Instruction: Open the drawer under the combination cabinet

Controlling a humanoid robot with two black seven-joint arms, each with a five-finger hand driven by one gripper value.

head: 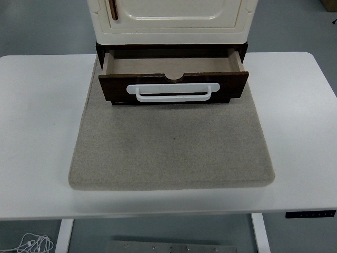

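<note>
A cream cabinet (171, 21) stands at the back middle of the table on a dark brown base. Its dark brown drawer (174, 86) under the cabinet is pulled out toward me, showing a bare light brown inside (171, 66). A white bar handle (174, 92) runs across the drawer front. The cabinet door above has a brown handle (112, 8) and is closed. Neither of my hands is in view.
A grey felt mat (171, 147) lies under the cabinet and reaches toward the near edge of the white table (37, 132). A white cable (31, 243) lies on the floor at the lower left.
</note>
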